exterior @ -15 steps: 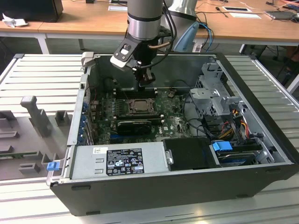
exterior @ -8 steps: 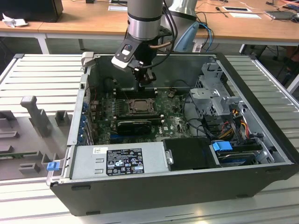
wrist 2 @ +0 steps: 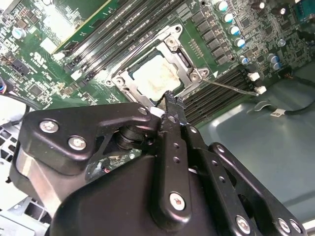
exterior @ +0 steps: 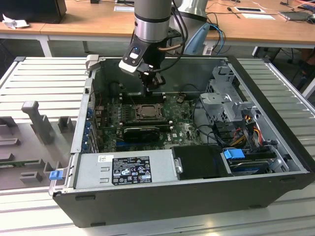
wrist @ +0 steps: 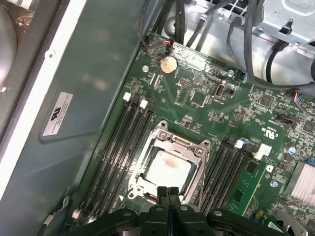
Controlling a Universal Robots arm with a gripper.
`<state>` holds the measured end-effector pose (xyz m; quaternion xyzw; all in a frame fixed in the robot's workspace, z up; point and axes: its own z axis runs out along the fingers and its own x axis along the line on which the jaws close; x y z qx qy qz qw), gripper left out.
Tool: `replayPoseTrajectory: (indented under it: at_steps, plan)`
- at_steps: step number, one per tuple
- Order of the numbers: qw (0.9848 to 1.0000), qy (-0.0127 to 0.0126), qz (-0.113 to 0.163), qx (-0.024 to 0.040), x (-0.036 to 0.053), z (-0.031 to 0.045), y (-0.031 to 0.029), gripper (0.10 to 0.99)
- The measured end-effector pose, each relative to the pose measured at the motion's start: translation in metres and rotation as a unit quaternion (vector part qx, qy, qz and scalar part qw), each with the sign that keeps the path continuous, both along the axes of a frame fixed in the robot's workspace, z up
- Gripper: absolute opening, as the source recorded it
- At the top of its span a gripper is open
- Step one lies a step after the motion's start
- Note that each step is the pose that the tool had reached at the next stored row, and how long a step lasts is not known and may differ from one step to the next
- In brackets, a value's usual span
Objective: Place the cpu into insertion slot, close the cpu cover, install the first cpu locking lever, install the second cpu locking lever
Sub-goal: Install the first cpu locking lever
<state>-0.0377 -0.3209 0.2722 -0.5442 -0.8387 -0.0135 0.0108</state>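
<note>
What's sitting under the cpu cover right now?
The cpu shows through the cpu cover window; the insertion slot beneath is hidden by the chip.

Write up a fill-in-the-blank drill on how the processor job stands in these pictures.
1. The cpu shows through the square ____ of the cpu cover.
2. That cover lies ____, flat over the chip.
3. The hand hangs at the socket's edge with its fingers ____.
4. The motherboard around the socket is ____ in colour.

Missing words: window; closed; shut; green.
</note>
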Motion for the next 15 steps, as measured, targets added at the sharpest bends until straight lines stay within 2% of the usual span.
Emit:
replayPoseTrajectory:
  at_steps: [7, 9, 13, 14, 15]
  plan:
    - [0.9991, 0.0000, 0.042, 0.0000, 0.0000, 0.0000, 0.0000, 0.106]
    - [0.9968, 0.0000, 0.080, 0.0000, 0.0000, 0.0000, 0.0000, 0.106]
    - [0.9934, 0.0000, 0.114, 0.0000, 0.0000, 0.0000, 0.0000, 0.106]
    - [0.9923, 0.0000, 0.124, 0.0000, 0.0000, 0.0000, 0.0000, 0.106]
    - [0.9905, 0.0000, 0.137, 0.0000, 0.0000, 0.0000, 0.0000, 0.106]
